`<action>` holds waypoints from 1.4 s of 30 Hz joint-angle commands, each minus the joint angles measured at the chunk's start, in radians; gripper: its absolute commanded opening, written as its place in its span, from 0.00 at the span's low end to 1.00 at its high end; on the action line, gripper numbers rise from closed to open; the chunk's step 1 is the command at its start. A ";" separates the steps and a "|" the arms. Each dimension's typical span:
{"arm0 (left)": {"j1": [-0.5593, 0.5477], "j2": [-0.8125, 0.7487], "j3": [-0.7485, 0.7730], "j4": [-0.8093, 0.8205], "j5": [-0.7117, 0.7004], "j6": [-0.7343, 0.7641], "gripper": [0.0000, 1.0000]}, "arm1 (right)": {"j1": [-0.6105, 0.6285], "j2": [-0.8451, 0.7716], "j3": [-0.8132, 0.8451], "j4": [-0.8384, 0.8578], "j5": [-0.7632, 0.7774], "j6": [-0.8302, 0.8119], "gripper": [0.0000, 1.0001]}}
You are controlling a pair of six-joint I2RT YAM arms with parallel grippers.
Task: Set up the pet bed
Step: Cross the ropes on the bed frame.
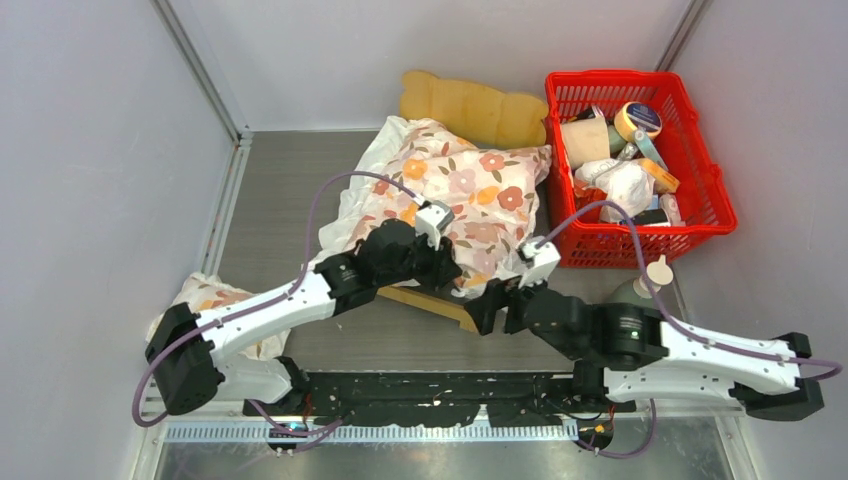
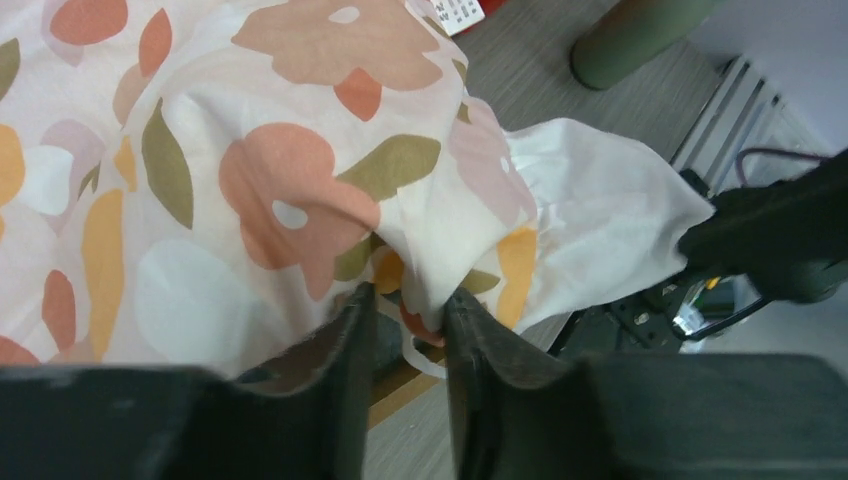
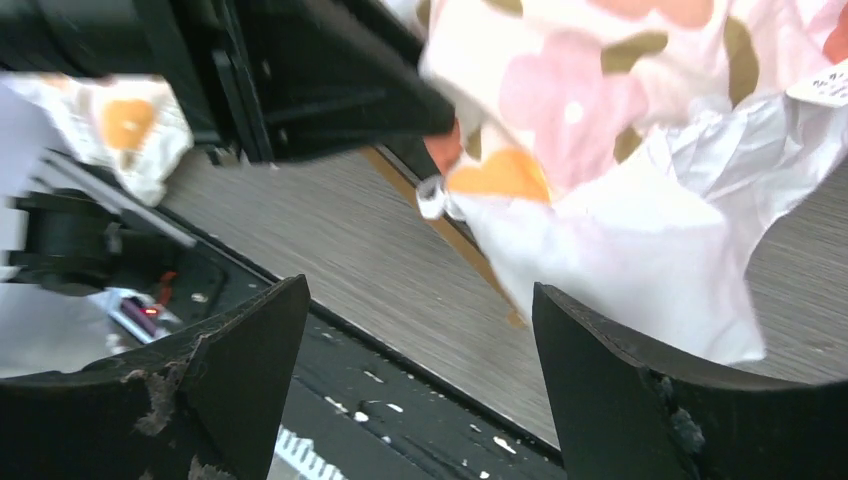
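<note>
The pet bed lies mid-table, with its scalloped wooden headboard [image 1: 470, 108] at the back and a side rail [image 1: 435, 300] at the front. A white floral cushion [image 1: 460, 185] drapes over it and hides the sleeping surface. My left gripper [image 1: 452, 272] is at the cushion's near edge. In the left wrist view its jaws [image 2: 408, 300] stand slightly apart, with a loose fold of the cushion [image 2: 250, 180] between the tips and the wooden rail [image 2: 400, 385] below. My right gripper [image 1: 497, 305] is wide open [image 3: 420, 290] and holds nothing, just short of the cushion's white corner [image 3: 620, 270].
A red basket [image 1: 700, 170] full of small items stands at the back right. A green bottle [image 1: 640, 285] sits in front of it. A second floral cushion [image 1: 205, 300] lies at the left, by my left arm's base. The black base rail [image 1: 420, 395] runs along the near edge.
</note>
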 commanded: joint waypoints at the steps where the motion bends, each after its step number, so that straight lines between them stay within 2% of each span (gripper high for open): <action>1: -0.044 -0.065 -0.044 0.065 -0.088 0.055 0.43 | 0.005 -0.149 -0.027 0.034 -0.011 -0.046 0.88; 3: -0.045 -0.087 -0.048 0.063 -0.112 0.067 0.55 | 0.005 -0.193 -0.037 0.022 0.032 -0.047 0.87; 5: -0.045 -0.107 -0.042 0.055 -0.120 0.069 0.57 | 0.005 -0.212 -0.043 0.011 0.066 -0.050 0.87; 7: -0.045 -0.114 -0.019 0.021 -0.152 0.052 0.55 | 0.005 -0.212 -0.050 -0.006 0.096 -0.045 0.86; 9: -0.048 -0.120 0.007 -0.026 -0.151 0.064 0.49 | 0.005 -0.205 -0.055 -0.026 0.109 -0.032 0.84; 14: -0.058 -0.176 -0.019 -0.101 -0.217 0.119 0.47 | 0.005 -0.192 -0.111 -0.055 0.095 0.053 0.77; 16: -0.063 -0.205 -0.040 -0.104 -0.187 0.136 0.45 | 0.006 -0.184 -0.138 -0.048 0.075 0.071 0.72; 22: -0.095 -0.224 -0.044 -0.148 -0.152 0.133 0.44 | 0.005 -0.138 -0.185 -0.014 0.060 0.092 0.70; 26: -0.099 -0.203 -0.052 -0.186 -0.160 0.123 0.42 | 0.005 -0.086 -0.177 0.001 0.067 0.136 0.65; 30: -0.098 -0.186 -0.074 -0.173 -0.124 0.094 0.40 | 0.005 -0.017 -0.163 -0.046 0.119 0.227 0.63; 34: -0.099 -0.142 -0.061 -0.148 -0.080 0.091 0.41 | 0.005 0.019 -0.175 -0.050 0.205 0.235 0.62; 36: -0.098 -0.123 -0.042 -0.148 -0.125 0.090 0.43 | -0.001 0.024 -0.183 -0.012 0.253 0.188 0.57; 38: -0.098 -0.118 -0.032 -0.133 -0.170 0.080 0.43 | -0.021 0.028 -0.183 0.022 0.293 0.121 0.46; 41: -0.083 -0.110 -0.006 -0.123 -0.176 0.048 0.41 | -0.073 0.043 -0.175 0.125 0.279 -0.009 0.26; 42: -0.081 -0.110 -0.002 -0.115 -0.163 0.042 0.39 | -0.114 0.051 -0.174 0.151 0.241 -0.076 0.23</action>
